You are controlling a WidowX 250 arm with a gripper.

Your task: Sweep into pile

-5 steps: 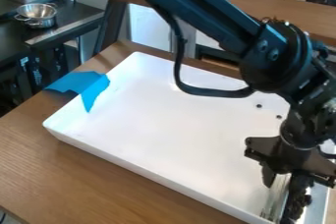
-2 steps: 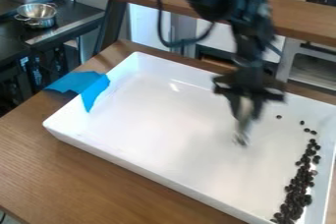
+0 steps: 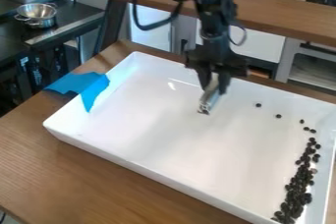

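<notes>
- The arm (image 3: 213, 19) came in from the top edge of the view, its last part hanging down near the far long edge of the white tray (image 3: 157, 180), with the gripper (image 3: 215, 86) pointing down over the tray's far half.
- The claw was closed around a slim, shiny, pale tool (image 3: 209, 99), which slanted down and a little left from the fingers; whether its tip touched the tray I could not tell.
- The dark beans (image 3: 298, 188) lay inside the tray in a long, uneven band beside its right edge, thickest and partly heaped toward the near right corner, thinning out toward the far right corner.
- They were small, rounded and nearly black, many touching; a few single ones lay apart to the left of the band's far end.
- Blue tape (image 3: 94, 89) ran over the tray's left edge onto the wooden table (image 3: 105, 179).
- A metal bowl (image 3: 37, 15) stood on a black counter (image 3: 69, 9) beyond.
</notes>
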